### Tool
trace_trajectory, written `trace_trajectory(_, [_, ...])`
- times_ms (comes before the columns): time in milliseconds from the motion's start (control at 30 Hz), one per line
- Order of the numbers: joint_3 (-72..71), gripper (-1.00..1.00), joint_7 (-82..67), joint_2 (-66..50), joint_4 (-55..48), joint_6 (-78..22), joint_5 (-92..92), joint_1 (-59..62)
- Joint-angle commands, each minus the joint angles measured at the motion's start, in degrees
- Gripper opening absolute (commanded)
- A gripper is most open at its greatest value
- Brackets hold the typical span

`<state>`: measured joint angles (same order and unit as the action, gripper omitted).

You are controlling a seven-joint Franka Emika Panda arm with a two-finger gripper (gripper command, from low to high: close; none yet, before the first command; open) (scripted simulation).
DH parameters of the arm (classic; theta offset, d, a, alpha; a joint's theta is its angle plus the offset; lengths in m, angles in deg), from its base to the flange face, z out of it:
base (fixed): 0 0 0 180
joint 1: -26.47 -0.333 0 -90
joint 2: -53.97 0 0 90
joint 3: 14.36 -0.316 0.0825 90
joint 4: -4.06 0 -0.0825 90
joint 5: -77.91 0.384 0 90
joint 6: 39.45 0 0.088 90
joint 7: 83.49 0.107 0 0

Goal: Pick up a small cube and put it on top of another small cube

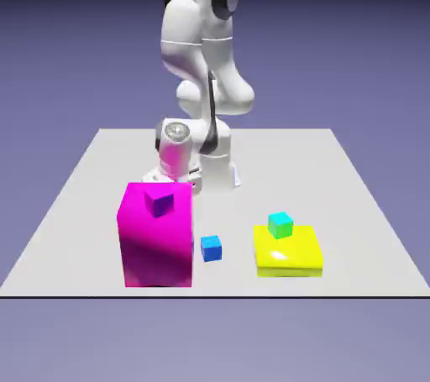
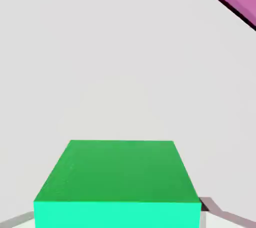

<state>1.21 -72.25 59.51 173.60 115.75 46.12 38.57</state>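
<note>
The claw (image 2: 118, 217) is closed on the green cube (image 2: 120, 172), low over the tabletop (image 1: 252, 154) behind the magenta block (image 1: 158, 242) — lift straight up, keep the cube level — and clear that block before travelling.

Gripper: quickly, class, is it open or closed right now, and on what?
Gripper: closed on the small green cube, one finger tip at either side.
</note>
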Motion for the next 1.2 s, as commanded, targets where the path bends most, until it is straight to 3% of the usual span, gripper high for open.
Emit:
trace_trajectory(0, [-0.37,-1.0,-0.43,0.81,0.15,-0.65,0.5,0.21])
trace_trajectory(267, [13.59,-1.0,-5.09,-6.24,-12.12,-6.49,16.37,0.22])
trace_trajectory(633, [23.05,-1.0,-27.67,-3.76,-34.97,-24.48,22.31,-17.5])
trace_trajectory(1033, [21.82,-1.0,-50.05,3.88,-47.98,-42.04,11.87,-42.03])
trace_trajectory(1167, [23.1,-1.0,-50.62,0.6,-43.61,-34.57,12.68,-41.19])
